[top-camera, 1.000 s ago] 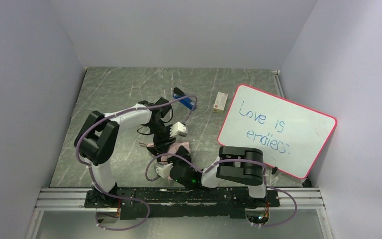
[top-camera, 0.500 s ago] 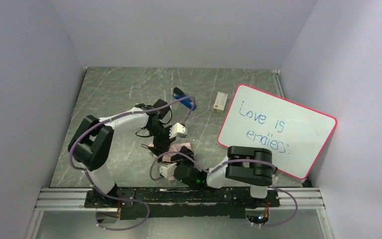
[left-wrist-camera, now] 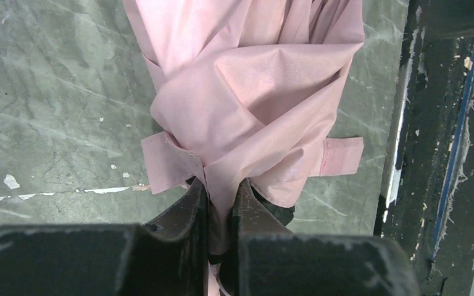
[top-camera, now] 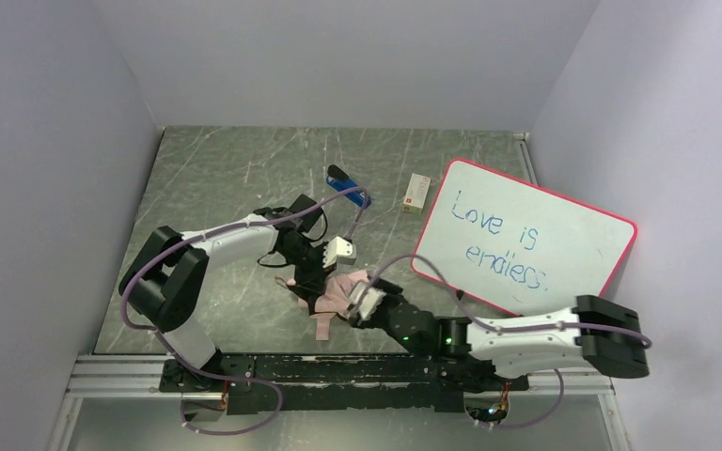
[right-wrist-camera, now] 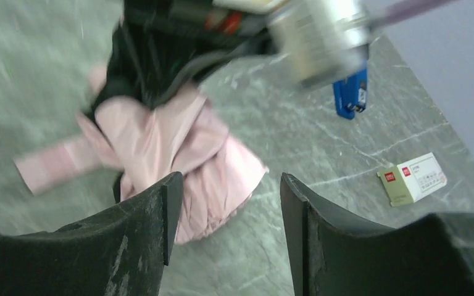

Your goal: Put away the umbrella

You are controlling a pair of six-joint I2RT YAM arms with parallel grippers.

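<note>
Fabric of the umbrella (left-wrist-camera: 253, 92) is pinched tight in my left gripper (left-wrist-camera: 221, 185). My right gripper (right-wrist-camera: 225, 185) hangs spread wide just beside it, holding nothing.

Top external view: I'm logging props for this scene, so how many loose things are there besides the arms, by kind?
umbrella: 1
stapler: 1
small box: 1
whiteboard: 1
Total: 4
</note>
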